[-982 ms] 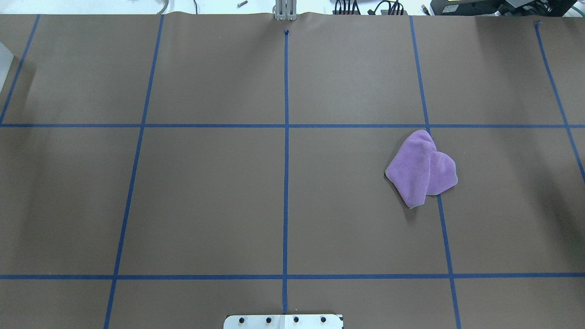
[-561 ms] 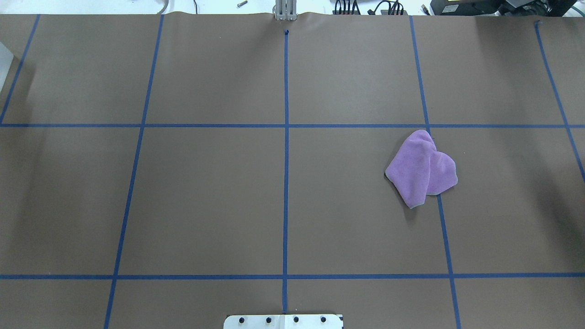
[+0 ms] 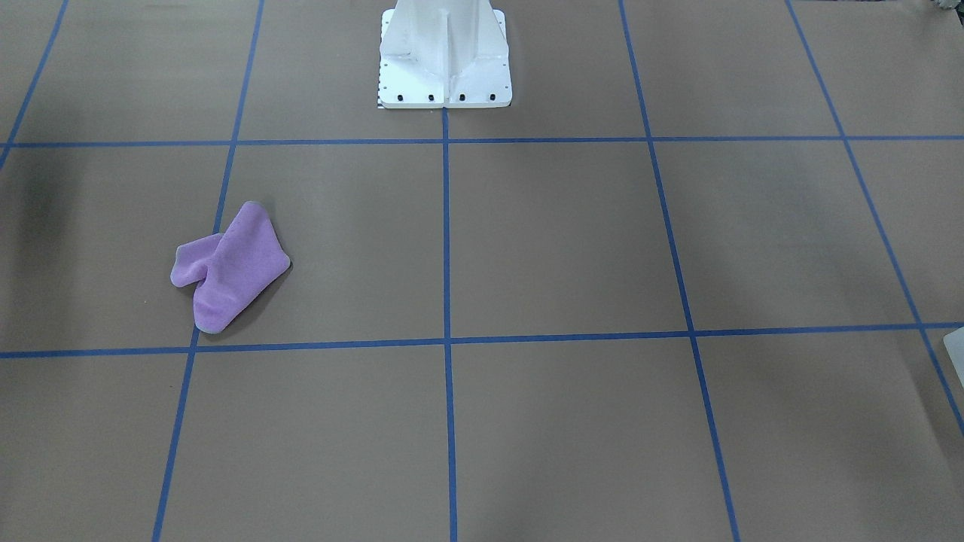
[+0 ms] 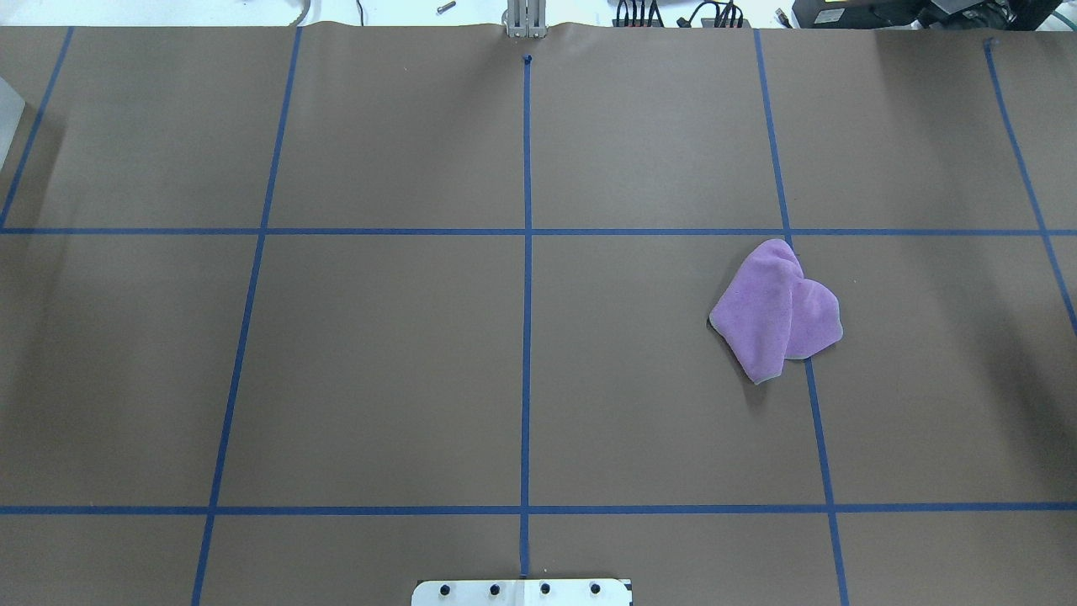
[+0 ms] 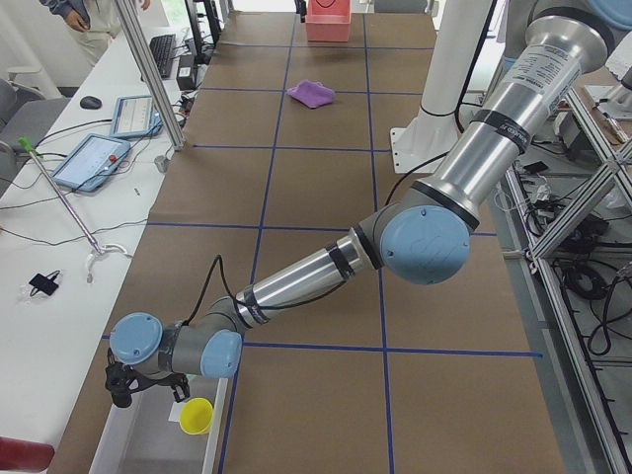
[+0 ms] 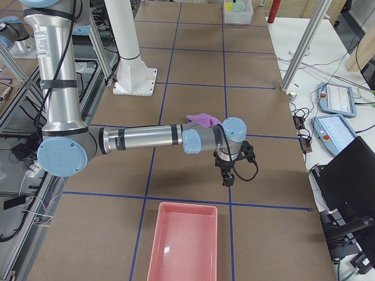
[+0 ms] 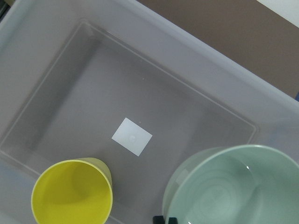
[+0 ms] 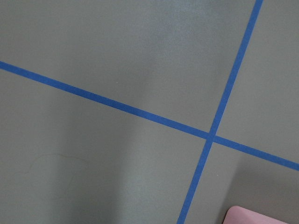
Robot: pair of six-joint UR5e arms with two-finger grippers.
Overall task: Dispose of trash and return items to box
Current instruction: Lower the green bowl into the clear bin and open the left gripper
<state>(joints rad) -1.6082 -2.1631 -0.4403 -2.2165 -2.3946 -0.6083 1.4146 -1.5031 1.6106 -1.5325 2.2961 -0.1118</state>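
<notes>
In the left wrist view I look down into the pale translucent box point(image 7: 140, 93). The yellow cup point(image 7: 72, 193) stands upright inside it. The mint-green bowl point(image 7: 233, 191) is inside at the lower right. My left gripper point(image 7: 165, 219) shows only two dark tips close together at the bowl's rim, seemingly shut on it. In the exterior left view the left gripper point(image 5: 123, 380) hangs over the box point(image 5: 148, 439) beside the cup point(image 5: 196, 415). My right gripper point(image 6: 228, 175) hovers near the pink tray point(image 6: 184, 240); it is open.
A crumpled purple cloth point(image 4: 774, 311) lies on the brown table, right of centre; it also shows in the front-facing view point(image 3: 226, 267). Only a corner of the box point(image 4: 8, 109) shows at the overhead view's left edge. The white robot base point(image 3: 444, 53) stands at the middle of the table's edge.
</notes>
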